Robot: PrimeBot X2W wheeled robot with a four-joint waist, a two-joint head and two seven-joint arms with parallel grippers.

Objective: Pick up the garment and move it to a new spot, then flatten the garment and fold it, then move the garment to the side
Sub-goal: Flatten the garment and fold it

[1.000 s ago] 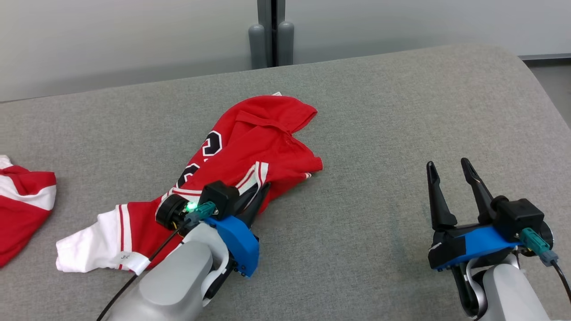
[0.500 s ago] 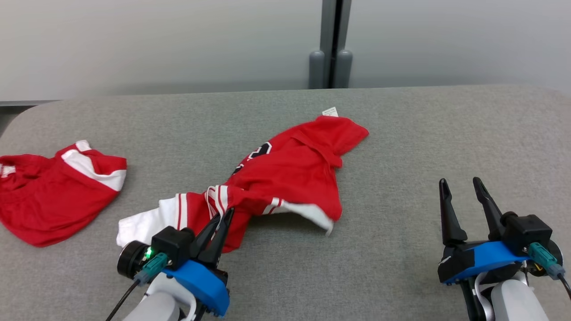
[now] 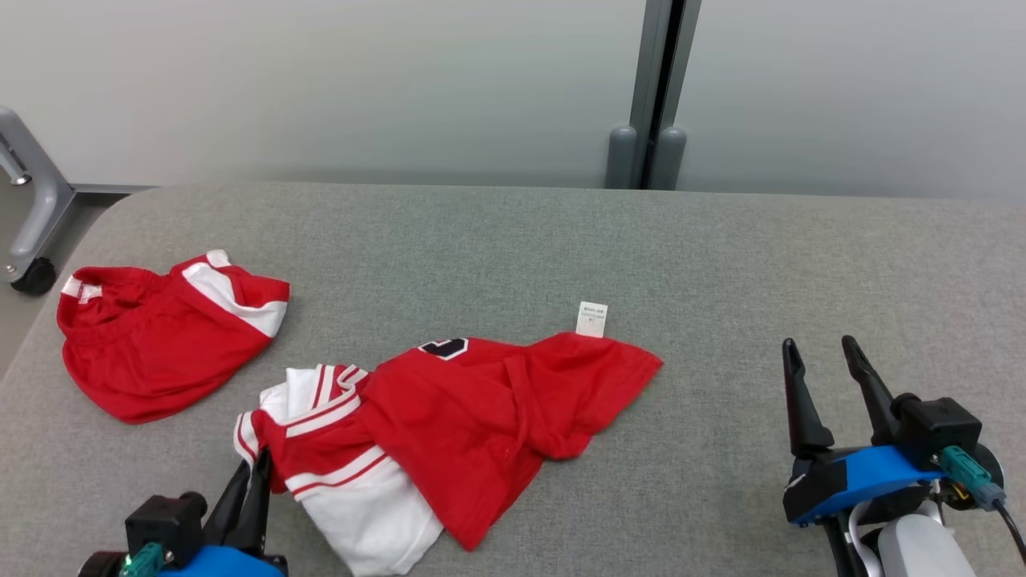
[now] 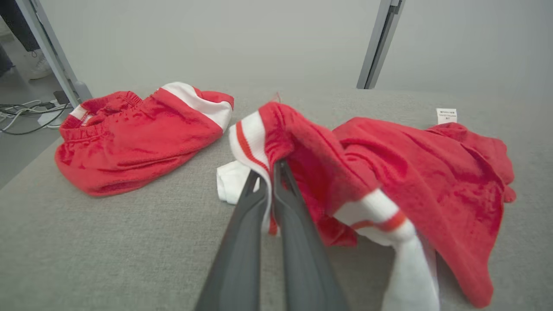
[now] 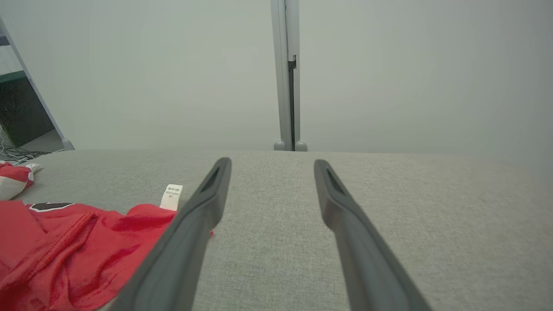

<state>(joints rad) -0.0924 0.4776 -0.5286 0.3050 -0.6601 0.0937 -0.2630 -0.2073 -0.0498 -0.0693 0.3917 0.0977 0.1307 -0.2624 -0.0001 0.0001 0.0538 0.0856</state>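
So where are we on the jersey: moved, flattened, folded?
Done: the grasp only; the left gripper is shut on the striped edge of the jersey. In hand: the move to a new spot, with the cloth bunched and mostly lying on the grey table. Left: flatten, fold, set aside. Right gripper is open, clear of the cloth.

Nothing before me can be read outright. The small white sewn-in care label sticks out from the far edge of the crumpled red and white sports jersey and stands up above the grey fabric tabletop; it carries a few lines of dark print, too small for me to make out from the head or from either wrist. A black, white-edged applique shape peeks from a fold on the jersey's far side, part of a numeral or letter, but too little shows for me to say which.
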